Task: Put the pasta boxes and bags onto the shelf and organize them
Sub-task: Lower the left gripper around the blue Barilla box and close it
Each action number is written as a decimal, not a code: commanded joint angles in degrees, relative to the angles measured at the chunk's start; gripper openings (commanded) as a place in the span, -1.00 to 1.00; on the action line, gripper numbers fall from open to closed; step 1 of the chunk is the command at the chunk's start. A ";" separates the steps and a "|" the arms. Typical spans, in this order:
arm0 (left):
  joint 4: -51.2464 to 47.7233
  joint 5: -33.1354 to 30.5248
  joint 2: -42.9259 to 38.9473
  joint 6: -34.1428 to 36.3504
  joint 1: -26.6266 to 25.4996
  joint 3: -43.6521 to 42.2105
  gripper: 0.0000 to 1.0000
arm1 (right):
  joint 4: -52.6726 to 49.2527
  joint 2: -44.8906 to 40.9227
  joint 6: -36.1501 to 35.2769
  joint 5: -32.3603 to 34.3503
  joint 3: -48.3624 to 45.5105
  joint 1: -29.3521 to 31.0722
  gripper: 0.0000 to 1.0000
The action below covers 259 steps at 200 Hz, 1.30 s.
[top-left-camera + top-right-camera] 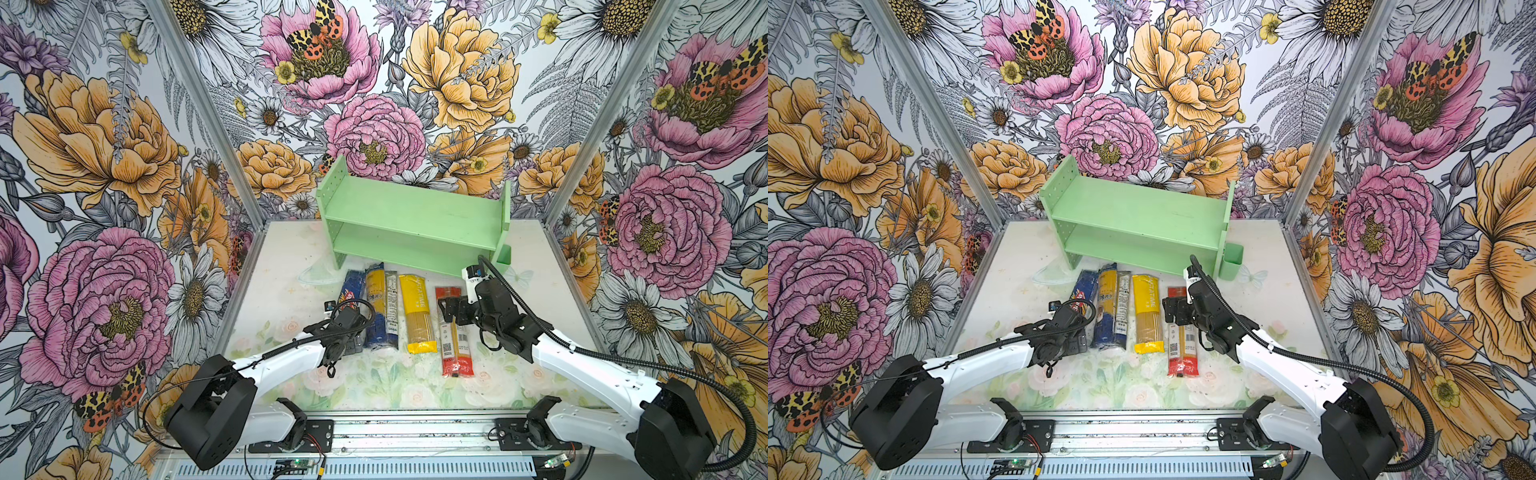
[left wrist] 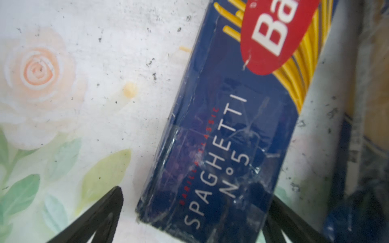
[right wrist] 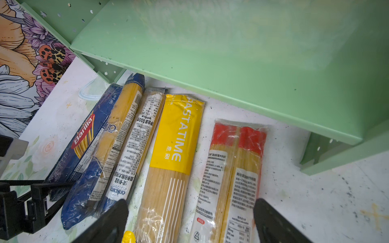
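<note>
The blue box (image 2: 221,136) lies flat at the left end of a row of five packs on the table (image 1: 282,266), just in front of the shelf (image 1: 411,208). Its long axis runs from the near edge toward the shelf. The left pincer (image 2: 194,197) is nearer: spread wide, it straddles the box's near end across the narrow width, gripping nothing yet. Closing there looks like the next step. A navy-ended bag (image 1: 374,307) lies just beside the box's right side, so room there is tight, but the left is open table. The right pincer (image 3: 191,208), also wide and empty, hangs over the red-ended bag (image 3: 237,164).
</note>
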 commanded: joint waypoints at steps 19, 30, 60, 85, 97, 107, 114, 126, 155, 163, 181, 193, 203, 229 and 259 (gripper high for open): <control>1.98 -1.68 -3.49 3.56 -0.20 0.20 0.98 | 1.67 0.88 -0.51 -0.83 1.48 0.43 0.90; 3.13 -1.05 -3.99 4.81 0.05 0.10 0.98 | 1.76 0.91 -0.50 -0.83 1.47 0.45 0.91; 5.85 3.23 -3.81 8.34 3.12 0.42 0.97 | 1.80 0.64 -0.59 -0.83 1.25 0.45 0.91; 6.92 6.83 -2.02 10.72 5.77 1.36 0.97 | 1.76 0.31 -0.59 -0.69 1.12 0.45 0.91; 6.90 8.72 -0.75 11.79 6.85 1.99 0.98 | 1.78 0.16 -0.67 -0.67 0.96 0.50 0.92; 6.79 9.78 0.34 12.45 7.63 2.57 0.97 | 1.86 0.08 -0.67 -0.57 0.86 0.48 0.91; 6.85 10.35 1.09 12.93 7.92 2.94 0.98 | 1.84 -0.05 -0.67 -0.40 0.73 0.49 0.92; 6.83 12.55 2.26 13.76 7.97 3.47 0.98 | 1.87 -0.23 -0.63 -0.33 0.60 0.52 0.92; 6.83 14.12 4.42 14.49 7.89 4.34 0.98 | 1.84 -0.67 -0.71 -0.17 0.42 0.52 0.92; 6.78 14.32 4.90 14.74 7.98 4.53 0.98 | 1.86 -0.77 -0.71 -0.05 0.42 0.47 0.92; 6.60 14.50 5.44 14.94 7.98 4.90 0.97 | 1.87 -0.77 -0.71 -0.18 0.42 0.52 0.92; 6.65 14.76 5.62 15.05 7.98 5.06 0.98 | 1.84 -0.70 -0.74 -0.13 0.42 0.52 0.92; 6.68 14.85 5.65 15.08 8.09 5.01 0.98 | 1.86 -0.68 -0.77 -0.21 0.37 0.52 0.92; 6.72 15.16 5.81 15.29 8.33 5.14 0.98 | 1.98 -0.76 -0.72 -0.41 0.52 0.46 0.92; 6.82 15.34 6.05 15.39 8.28 5.28 0.91 | 2.15 -0.74 -0.77 -0.72 0.50 0.46 0.90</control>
